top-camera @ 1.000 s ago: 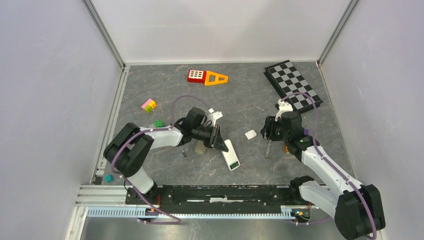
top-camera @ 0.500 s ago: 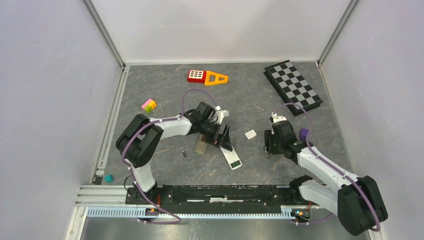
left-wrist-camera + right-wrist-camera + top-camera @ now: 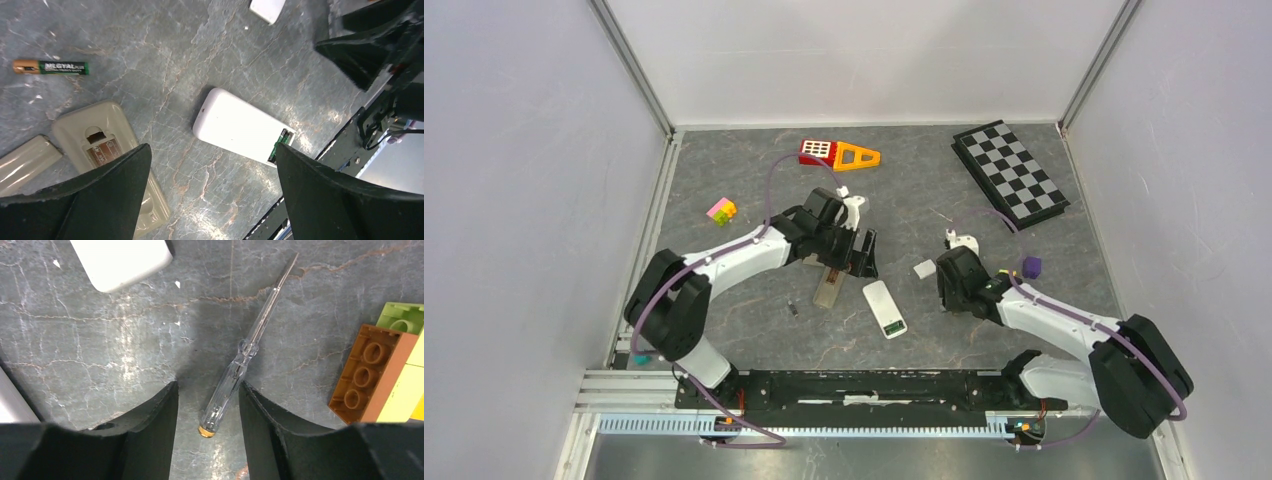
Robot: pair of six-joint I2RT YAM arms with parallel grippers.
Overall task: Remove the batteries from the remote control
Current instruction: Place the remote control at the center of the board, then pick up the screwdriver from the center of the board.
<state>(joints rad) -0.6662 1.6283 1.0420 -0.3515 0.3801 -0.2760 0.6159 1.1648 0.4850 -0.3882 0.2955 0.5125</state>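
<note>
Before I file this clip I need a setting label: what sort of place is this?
Probably a lab robot test cell: plain white panel walls box in a grey tabletop, two arms are bolted to a rail at its near edge, and a checkerboard and toy bricks lie about.

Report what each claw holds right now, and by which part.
Neither holds anything. The left claw hangs open above the white plastic remote control. The right claw is open, straddling the handle of the clear-handled screwdriver without gripping it.

Battery (image 3: pixel 50 67) is lying left of left remote (image 3: pixel 95 135); right remote (image 3: pixel 240 127) beside that; screwdriver (image 3: pixel 245 352) is lying farther right, beside bricks (image 3: pixel 380 375).
</note>
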